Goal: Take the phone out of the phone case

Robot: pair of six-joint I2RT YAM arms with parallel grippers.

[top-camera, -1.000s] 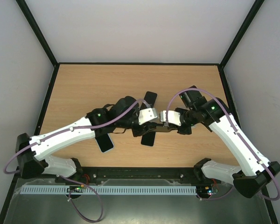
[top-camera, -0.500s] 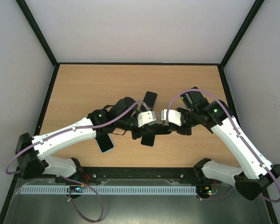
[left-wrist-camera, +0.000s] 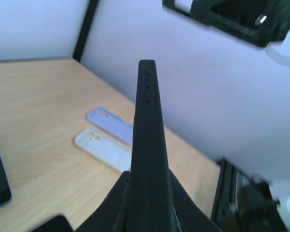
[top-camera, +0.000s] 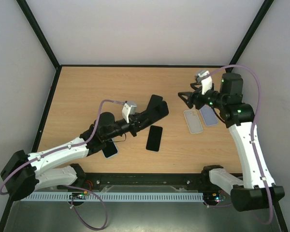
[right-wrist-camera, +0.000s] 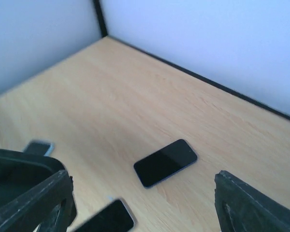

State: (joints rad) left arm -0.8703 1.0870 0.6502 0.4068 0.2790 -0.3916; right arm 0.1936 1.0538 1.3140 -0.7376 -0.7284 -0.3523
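**Ana:** At the middle of the table, what differs from a second ago?

**Ben:** Back then both arms met there, their tips together on one black slab. Now the right arm has swung off toward the far right. The right pincer stands wide, with nothing between its fingers.

**Ana:** And the left one?

**Ben:** The left pincer has narrowed and now holds the phone case alone. It is lifted off the wood over the middle of the table. The case is edge-on to that wrist's camera, side buttons showing. Whether the phone sits inside it I cannot tell.

**Ana:** Did the right arm's move uncover anything?

**Ben:** Yes, a clear case and a lilac case. They lie side by side near the right edge, where the arm hid them before.

**Ana:** What stayed put?

**Ben:** The black phone lies flat just on the near side of the held case, where it was. A second phone pokes out from under the left forearm, as before.

**Ana:** And the surface and the room?

**Ben:** The table is pale wood with a dark rim. Plain whitish walls close it in, with black posts running up from the far corners
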